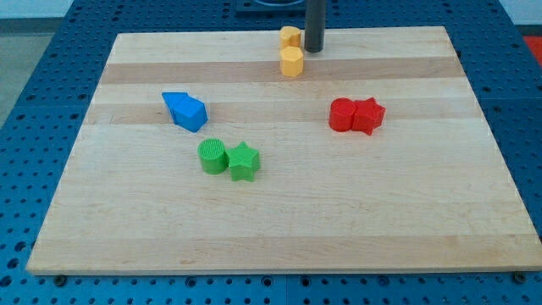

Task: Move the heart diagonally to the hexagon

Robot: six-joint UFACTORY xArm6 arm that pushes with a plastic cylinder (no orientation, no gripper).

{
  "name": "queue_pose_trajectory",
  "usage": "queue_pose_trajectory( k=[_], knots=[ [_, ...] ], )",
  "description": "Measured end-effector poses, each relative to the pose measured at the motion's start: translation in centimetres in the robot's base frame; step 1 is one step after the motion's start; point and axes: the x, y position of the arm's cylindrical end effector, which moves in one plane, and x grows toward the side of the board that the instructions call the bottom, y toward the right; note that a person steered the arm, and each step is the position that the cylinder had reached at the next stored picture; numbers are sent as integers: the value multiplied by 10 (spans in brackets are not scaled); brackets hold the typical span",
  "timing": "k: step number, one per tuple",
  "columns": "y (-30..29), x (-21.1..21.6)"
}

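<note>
The yellow heart [290,36] lies at the view's top edge of the wooden board [279,220], just above the yellow hexagon [291,61]. The two are close together, nearly touching. My rod stands upright right of the heart, and my tip [314,49] rests on the board against or just beside the heart's right side, up and to the right of the hexagon.
Two blue blocks [185,110] sit together at the left. A green cylinder [212,156] and a green star [243,161] touch near the middle. A red cylinder [342,114] and a red star [368,115] touch at the right.
</note>
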Motion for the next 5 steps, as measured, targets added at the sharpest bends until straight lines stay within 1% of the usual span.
queue_pose_trajectory(
  k=[1,3,4,5],
  knots=[
    [-2,-12],
    [-74,-12],
    [-98,-11],
    [-106,1]
  ],
)
